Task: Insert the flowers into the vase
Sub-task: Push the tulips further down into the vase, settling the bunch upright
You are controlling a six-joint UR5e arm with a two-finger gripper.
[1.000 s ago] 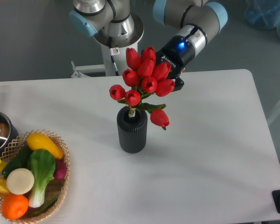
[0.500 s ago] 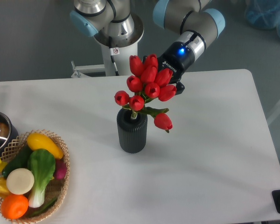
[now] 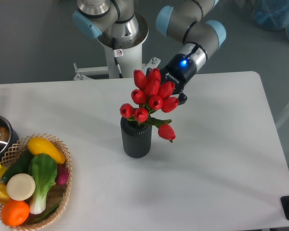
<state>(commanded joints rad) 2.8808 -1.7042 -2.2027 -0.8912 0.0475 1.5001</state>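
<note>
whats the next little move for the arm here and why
Probably lower a bit further before letting go. The flowers stand with their stems in the mouth of the vase, but the bunch leans up and right toward the gripper, which sits behind the buds, its fingers hidden. One bud hangs outside the rim, so seating the stems deeper looks safer.

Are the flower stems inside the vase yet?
Yes: the flowers lean right, their stems entering the mouth of the upright vase.
</note>
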